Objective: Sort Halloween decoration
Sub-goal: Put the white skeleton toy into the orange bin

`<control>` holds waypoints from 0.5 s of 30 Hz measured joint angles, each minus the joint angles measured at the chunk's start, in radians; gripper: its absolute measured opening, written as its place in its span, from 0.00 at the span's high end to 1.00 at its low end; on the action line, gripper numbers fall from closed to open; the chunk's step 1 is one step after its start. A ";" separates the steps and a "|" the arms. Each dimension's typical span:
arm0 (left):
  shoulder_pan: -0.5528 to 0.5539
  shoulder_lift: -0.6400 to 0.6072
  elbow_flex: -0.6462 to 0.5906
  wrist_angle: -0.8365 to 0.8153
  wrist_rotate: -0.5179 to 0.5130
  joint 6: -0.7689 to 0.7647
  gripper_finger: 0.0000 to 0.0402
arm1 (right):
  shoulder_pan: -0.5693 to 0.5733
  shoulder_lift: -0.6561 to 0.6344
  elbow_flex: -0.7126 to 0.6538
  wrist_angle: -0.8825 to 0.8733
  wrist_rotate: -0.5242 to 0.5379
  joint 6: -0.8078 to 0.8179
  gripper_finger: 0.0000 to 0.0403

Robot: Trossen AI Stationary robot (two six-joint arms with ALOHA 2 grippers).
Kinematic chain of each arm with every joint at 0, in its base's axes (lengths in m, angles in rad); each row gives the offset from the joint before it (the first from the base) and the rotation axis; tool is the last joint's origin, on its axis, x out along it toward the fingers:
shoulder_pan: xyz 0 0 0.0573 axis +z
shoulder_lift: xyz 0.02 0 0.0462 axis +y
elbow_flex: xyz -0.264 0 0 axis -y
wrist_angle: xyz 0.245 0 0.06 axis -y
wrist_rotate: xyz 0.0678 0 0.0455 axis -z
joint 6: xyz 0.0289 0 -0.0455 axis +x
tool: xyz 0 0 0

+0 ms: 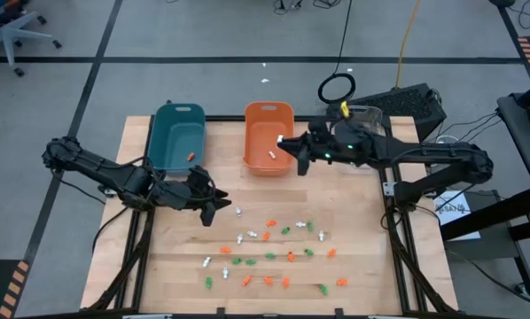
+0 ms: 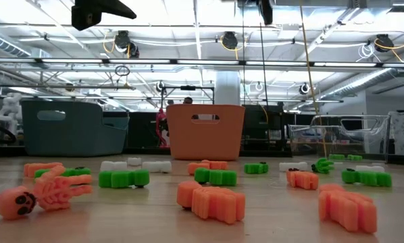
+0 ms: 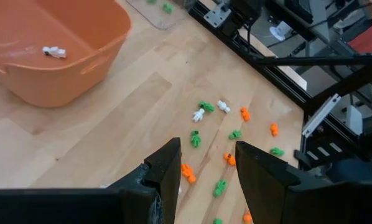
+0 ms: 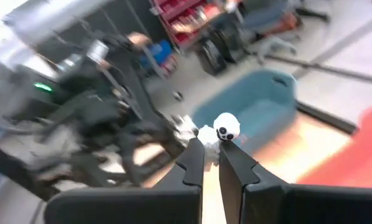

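From where I stand, nothing here can be read: no words, brand names, numbers or signs show on anything. The teal bin (image 1: 177, 135) and the orange bin (image 1: 267, 137) have plain walls with no label. At about three o'clock, just off the desk (image 1: 176, 257), a white sheet (image 1: 449, 207) carries dark marks, but they are far too small to make out.
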 joint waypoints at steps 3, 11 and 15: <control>0.006 0.009 0.000 -0.002 -0.008 -0.001 0.62 | -0.029 0.051 0.029 -0.078 0.000 0.010 0.99; 0.013 0.047 0.000 0.002 -0.008 -0.005 0.62 | -0.120 0.218 0.176 -0.284 -0.023 0.032 0.99; 0.013 0.071 0.000 0.008 -0.008 -0.008 0.62 | -0.176 0.298 0.261 -0.371 -0.077 0.029 0.99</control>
